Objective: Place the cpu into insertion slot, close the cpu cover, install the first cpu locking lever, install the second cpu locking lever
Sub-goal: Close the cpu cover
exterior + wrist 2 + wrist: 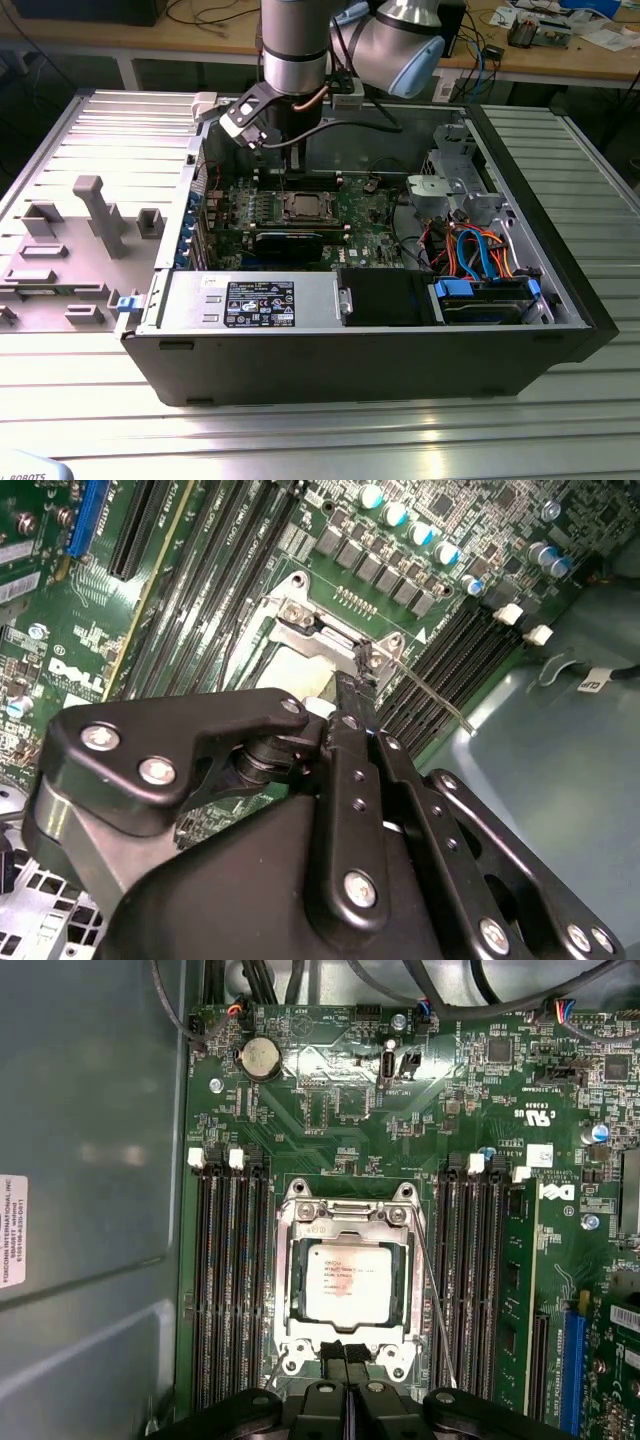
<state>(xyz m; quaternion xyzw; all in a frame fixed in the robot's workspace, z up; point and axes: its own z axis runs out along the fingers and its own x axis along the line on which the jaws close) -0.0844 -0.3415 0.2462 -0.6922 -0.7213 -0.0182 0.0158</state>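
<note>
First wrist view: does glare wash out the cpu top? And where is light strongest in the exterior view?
First wrist view: the cpu is pale and bright, yet faint marks show on it. Exterior view: strong glare lies on the table slats in front; the computer case interior is dimmer.

We see a ribbed silver metal table spanning the frame in the exterior view, carrying an open black computer case at centre, a grey fixture plate at middle left, and a white object in the lower left corner.
</note>
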